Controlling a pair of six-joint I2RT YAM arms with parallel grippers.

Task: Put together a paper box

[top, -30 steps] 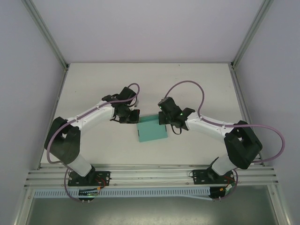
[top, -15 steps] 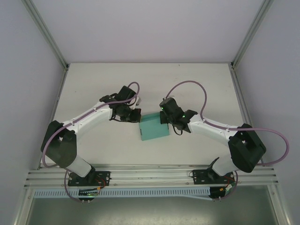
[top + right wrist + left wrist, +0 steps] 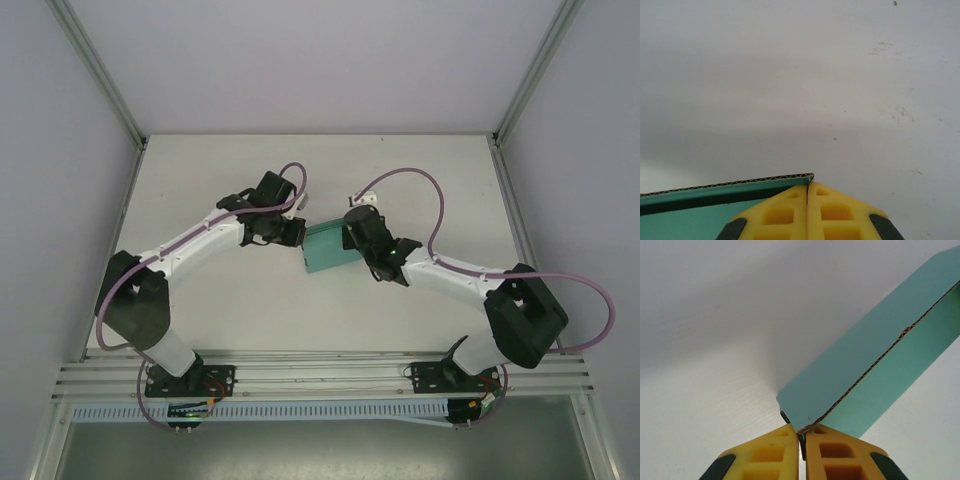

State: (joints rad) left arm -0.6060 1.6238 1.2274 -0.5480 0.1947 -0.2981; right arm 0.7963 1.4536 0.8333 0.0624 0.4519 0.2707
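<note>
At the near edge, by the arm bases: plain white tabletop, with nothing of the task on it.

Mid-table, between the two wrists: one teal-green corrugated-card paper box. From above it shows as a small slanted rectangle, one end at each pincer.

Left gripper: its yellow fingers are just starting to open at one corner of the paper box. From that corner a long panel rises away, with a second panel meeting it along a raw fluted edge.

Right gripper: the yellow fingers are pressed together with no gap, at the corner where the card's fluted edge ends. They seem to nip that corner, though the card between the pads is too thin to make out.

Beyond the box: more bare tabletop, up to the pale back wall.

Progress, as judged: part-way.
- Done: the sheet is up off flat, with at least one panel folded against another.
- Not shown: any closed walls, tucked tabs or locked corners.
- Probably left: the remaining folds and the tucking.
</note>
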